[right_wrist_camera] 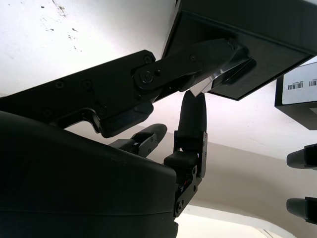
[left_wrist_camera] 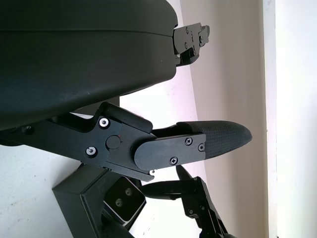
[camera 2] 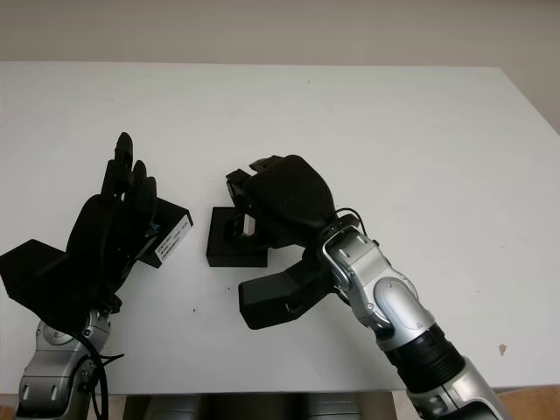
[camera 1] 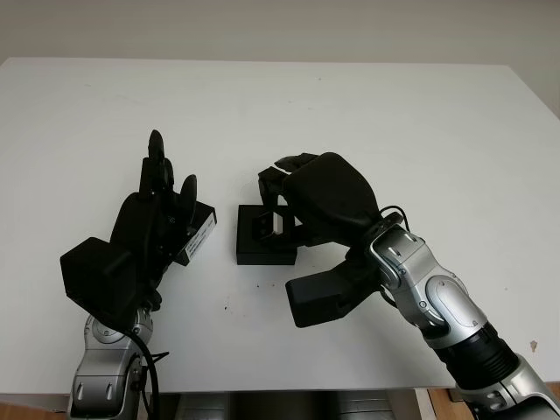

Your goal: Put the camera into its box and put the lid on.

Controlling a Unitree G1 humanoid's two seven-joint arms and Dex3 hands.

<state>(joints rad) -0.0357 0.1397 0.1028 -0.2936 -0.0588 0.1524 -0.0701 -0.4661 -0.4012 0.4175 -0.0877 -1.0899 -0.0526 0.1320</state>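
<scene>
A shallow black box (camera 1: 254, 251) sits open at the table's middle. The small silver-faced camera (camera 1: 269, 225) is inside it, seen also as the camera (left_wrist_camera: 120, 207) in the left wrist view. My right hand (camera 1: 276, 206) reaches over the box, its fingers (right_wrist_camera: 198, 55) and thumb closed on the camera (right_wrist_camera: 214, 82). To the left lies the black lid (camera 1: 200, 228) with a white barcode label (right_wrist_camera: 302, 84). My left hand (camera 1: 169, 178) is open above the lid's left part and hides that part.
The white table (camera 1: 394, 114) stretches wide behind and to the right of both hands. Its front edge runs close below the arms. A few small dark specks mark the surface near the box.
</scene>
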